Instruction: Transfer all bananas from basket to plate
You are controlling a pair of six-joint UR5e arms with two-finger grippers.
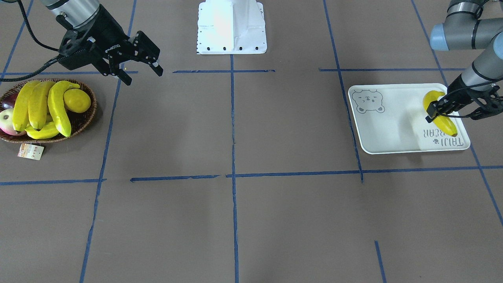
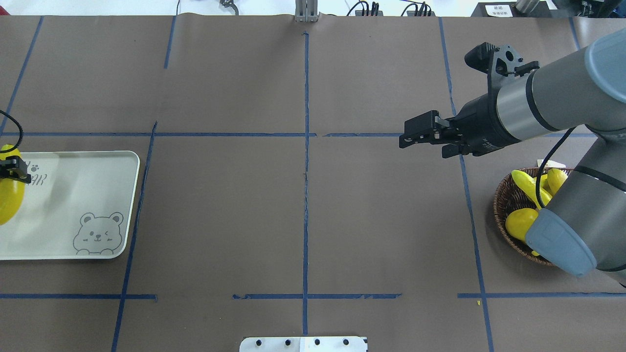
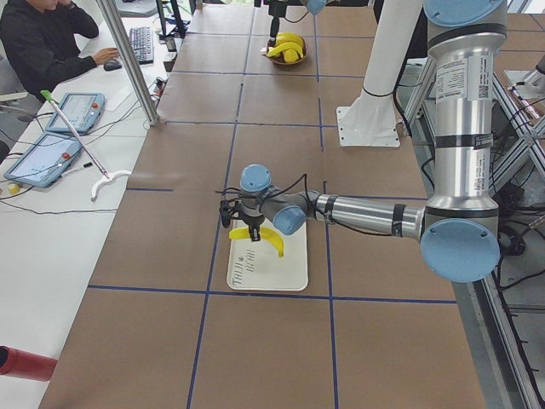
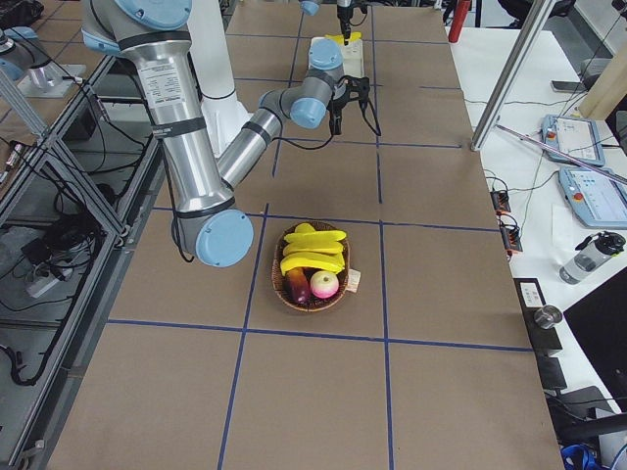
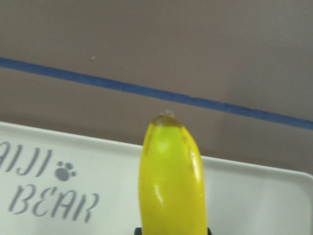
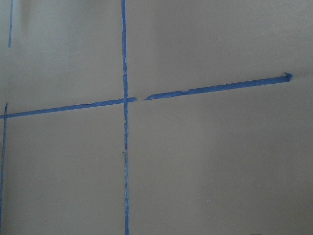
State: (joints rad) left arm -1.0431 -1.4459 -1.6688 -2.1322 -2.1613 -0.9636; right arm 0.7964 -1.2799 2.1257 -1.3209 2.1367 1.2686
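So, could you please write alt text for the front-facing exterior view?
The left gripper, at the view's right, holds a curved glossy yellow banana over the off-white rectangular bear-print plate. At the view's left, the right gripper hangs open near the dark-brown oval wicker basket, which holds more long yellow bananas.

This is a robotics lab. A long table [image 3: 255, 153] is papered brown and gridded in blue tape [image 1: 232, 118], with industrial robot arms [image 3: 460, 119] mounted at its edge. Beside the table a person [image 3: 38, 47] sits at a keyboard [image 3: 140, 43], with teach pendants [image 3: 75, 111] close by.
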